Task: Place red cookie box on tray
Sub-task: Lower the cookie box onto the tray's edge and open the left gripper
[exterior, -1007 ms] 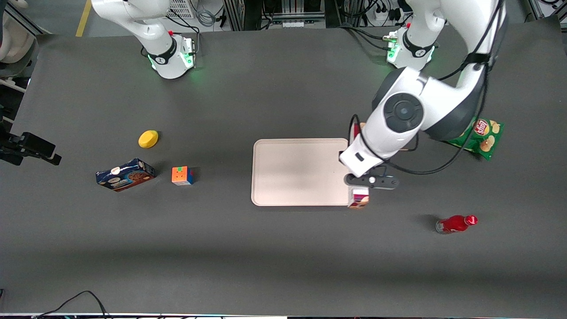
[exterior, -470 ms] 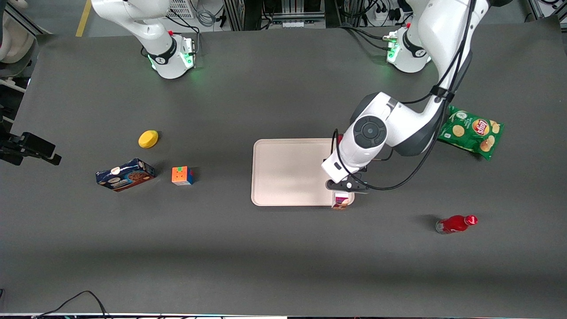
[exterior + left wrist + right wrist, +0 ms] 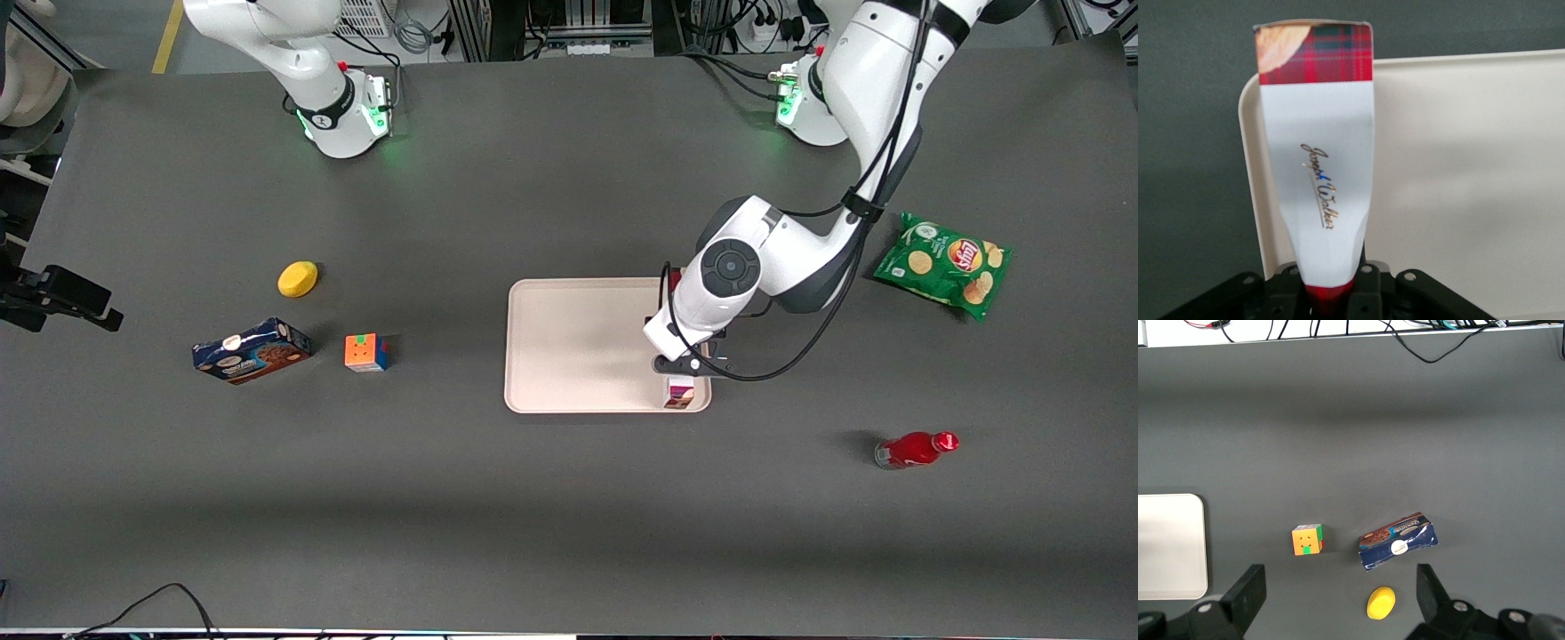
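The red cookie box (image 3: 1317,157) is long and narrow, dark red plaid with a white section. My left gripper (image 3: 1331,300) is shut around its middle. In the front view the gripper (image 3: 685,364) holds the box (image 3: 680,392) over the beige tray (image 3: 578,347), at the tray's edge toward the working arm's end and near the corner closest to the front camera. Most of the box is hidden under the arm there. In the left wrist view the box reaches out over the tray's rim (image 3: 1255,200). I cannot tell whether the box touches the tray.
A red bottle (image 3: 916,449) lies nearer the camera toward the working arm's end. A green chip bag (image 3: 947,264) lies beside the arm. A blue cookie box (image 3: 251,350), a colour cube (image 3: 365,352) and a yellow object (image 3: 297,278) lie toward the parked arm's end.
My gripper has carried the red cookie box from just beside the tray's edge to over the tray, moving toward the parked arm's end. The chip bag is now uncovered.
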